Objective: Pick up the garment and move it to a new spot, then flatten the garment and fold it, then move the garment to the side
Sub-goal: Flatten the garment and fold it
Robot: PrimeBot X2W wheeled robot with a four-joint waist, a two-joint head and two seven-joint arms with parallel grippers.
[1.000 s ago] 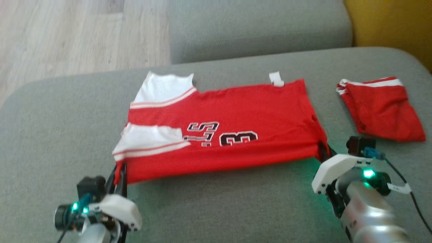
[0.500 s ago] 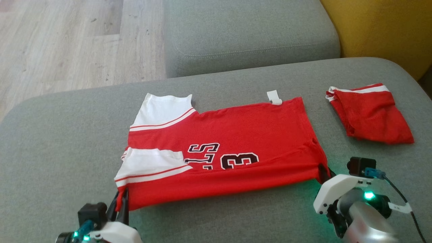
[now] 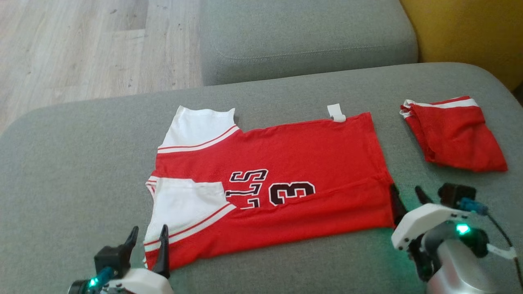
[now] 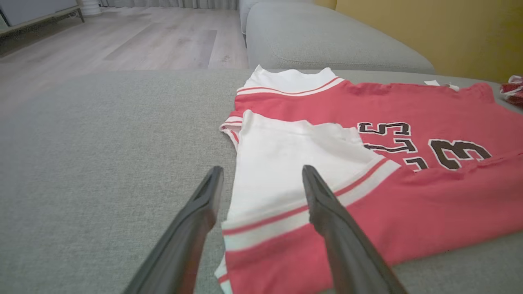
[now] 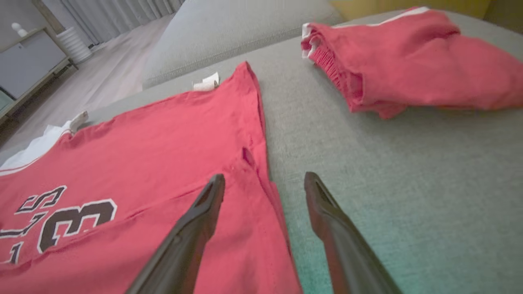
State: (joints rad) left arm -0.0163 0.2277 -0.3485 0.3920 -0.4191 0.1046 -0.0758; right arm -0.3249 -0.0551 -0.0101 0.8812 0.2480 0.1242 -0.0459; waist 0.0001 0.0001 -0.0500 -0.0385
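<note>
Red shirt (image 3: pixel 278 179) flat at cushion (image 3: pixel 61 163) centre, near edge seemingly folded over. Left gripper (image 3: pixel 149 228) spread at 7 o'clock corner, right gripper (image 3: pixel 405 188) spread at 4 o'clock. Could snag hem on pulling back, dragging fold open.

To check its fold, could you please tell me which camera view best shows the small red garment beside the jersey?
The head view: the small red garment lies whole in frame. The right wrist view crops one end; the left wrist view gives a sliver.
</note>
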